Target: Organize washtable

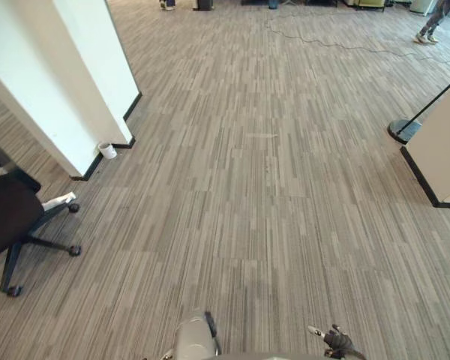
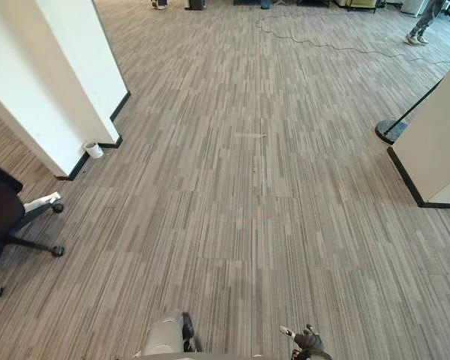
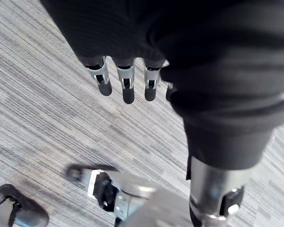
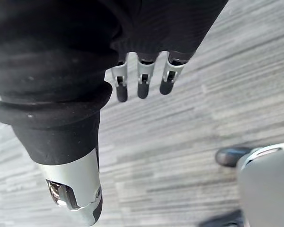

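Well, fingers on my left hand (image 3: pixel 128 87) and right hand (image 4: pixel 142 84) hang apart, holding nothing, above striped grey carpet (image 1: pixel 270 187). I judge this the approach step: I must walk to the washtable. Lower left: one black wheeled office chair (image 1: pixel 7 217). Upper left: one small white cup (image 1: pixel 106 150), one white pillar (image 1: pixel 75 67).
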